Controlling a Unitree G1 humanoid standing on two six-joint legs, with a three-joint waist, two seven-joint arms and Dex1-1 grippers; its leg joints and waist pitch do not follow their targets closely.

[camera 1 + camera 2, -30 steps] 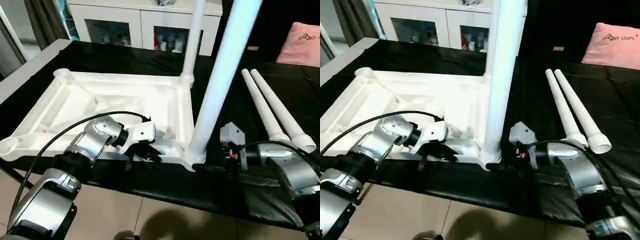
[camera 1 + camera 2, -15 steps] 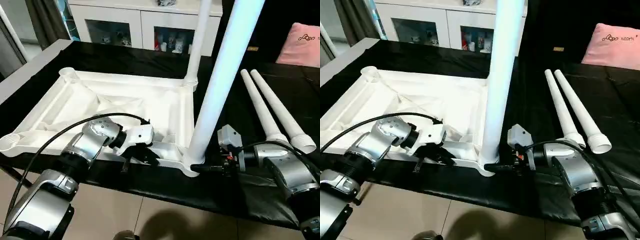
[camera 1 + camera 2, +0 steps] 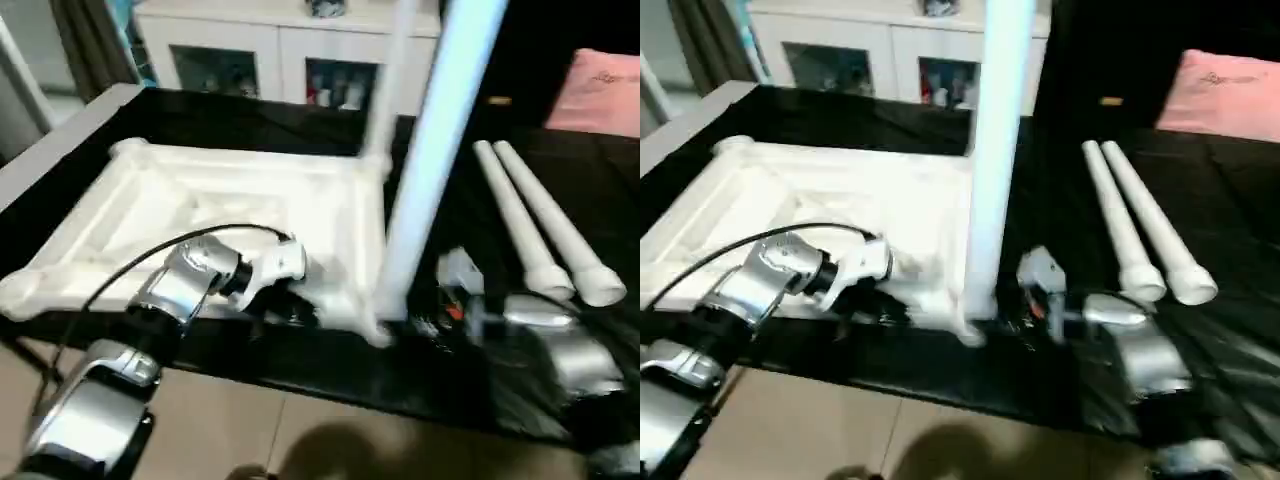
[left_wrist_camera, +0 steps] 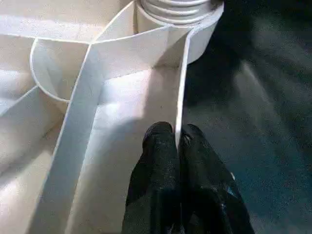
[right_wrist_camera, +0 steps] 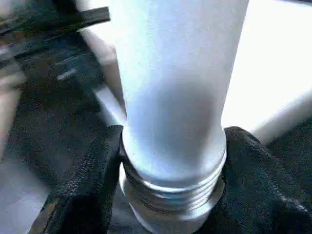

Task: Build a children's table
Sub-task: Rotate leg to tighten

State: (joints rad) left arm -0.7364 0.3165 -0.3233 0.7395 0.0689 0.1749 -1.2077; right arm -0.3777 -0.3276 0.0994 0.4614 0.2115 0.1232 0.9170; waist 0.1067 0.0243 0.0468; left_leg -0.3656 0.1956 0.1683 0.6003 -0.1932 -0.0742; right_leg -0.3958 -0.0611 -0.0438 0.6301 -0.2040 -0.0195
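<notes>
We see the upturned tabletop (image 3: 790,200) lying on the black work surface (image 3: 1060,200), one leg (image 3: 998,120) standing upright at its near corner. Two loose legs (image 3: 1140,225) lie side by side close together. Our left gripper (image 3: 902,315) meets the near rim; our right gripper (image 3: 1015,322) seems to reach the upright leg's base.

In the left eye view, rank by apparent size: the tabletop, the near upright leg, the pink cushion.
1. tabletop
2. near upright leg, though it looms larger by standing close to the camera
3. pink cushion, cut off by the picture's edge
</notes>
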